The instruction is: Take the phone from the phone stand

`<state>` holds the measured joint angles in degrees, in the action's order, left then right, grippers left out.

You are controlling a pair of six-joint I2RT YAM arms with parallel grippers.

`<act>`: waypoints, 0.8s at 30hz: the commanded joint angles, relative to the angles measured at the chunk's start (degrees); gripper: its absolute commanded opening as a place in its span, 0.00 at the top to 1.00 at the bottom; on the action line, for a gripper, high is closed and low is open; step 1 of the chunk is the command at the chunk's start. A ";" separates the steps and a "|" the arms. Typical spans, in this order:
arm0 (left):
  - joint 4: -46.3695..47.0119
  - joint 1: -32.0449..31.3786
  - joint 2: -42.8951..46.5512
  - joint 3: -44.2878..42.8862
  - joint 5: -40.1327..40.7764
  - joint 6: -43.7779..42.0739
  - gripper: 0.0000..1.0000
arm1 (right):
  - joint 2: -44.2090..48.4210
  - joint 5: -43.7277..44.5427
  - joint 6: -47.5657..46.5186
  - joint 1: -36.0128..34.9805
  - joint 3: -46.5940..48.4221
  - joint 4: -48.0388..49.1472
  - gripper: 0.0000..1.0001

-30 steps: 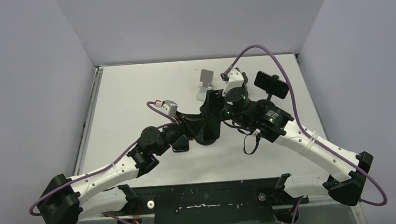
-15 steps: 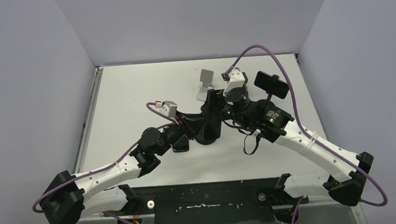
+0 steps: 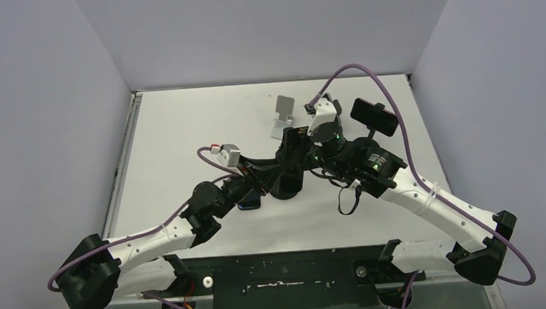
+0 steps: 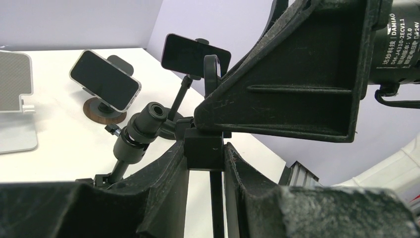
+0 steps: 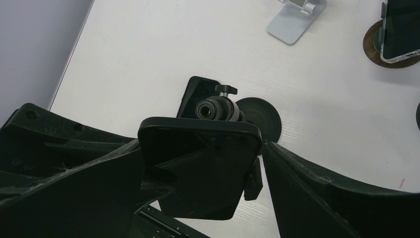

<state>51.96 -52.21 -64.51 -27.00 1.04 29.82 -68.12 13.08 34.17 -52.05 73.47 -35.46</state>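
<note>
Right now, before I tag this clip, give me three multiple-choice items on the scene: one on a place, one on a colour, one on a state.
1. Where does the silver stand sit?
A) at the near edge, between the arm bases
B) on the far part of the table, beyond where the arms meet
C) tipped over against the left wall

2. What colour are the cables along the arms?
A) purple
B) yellow
C) green

3. How is the left pincer?
A) wide open over bare table
B) closed on a phone
C) closed on the clamp of the black stand

Answers:
1 B, since the top view shows it alone past the meeting point.
2 A, since both loops read purple.
3 C, since the left wrist view shows its fingers pressed against the clamp block.
</note>
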 commanded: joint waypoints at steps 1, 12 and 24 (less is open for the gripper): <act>-0.06 0.87 -0.88 1.27 1.33 -1.31 1.00 | 0.92 -2.75 -0.43 1.23 1.27 -3.03 0.12; 0.21 0.88 -0.63 2.13 1.33 -1.68 1.00 | -2.14 -6.64 -2.74 3.46 6.46 -5.36 0.12; 0.42 0.92 -0.36 2.56 1.36 -1.26 1.00 | -3.58 -6.80 -2.32 3.46 7.93 -5.54 0.19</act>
<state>54.28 -52.03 -64.62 -25.74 0.82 29.74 -71.81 6.00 32.21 -49.04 79.64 -41.25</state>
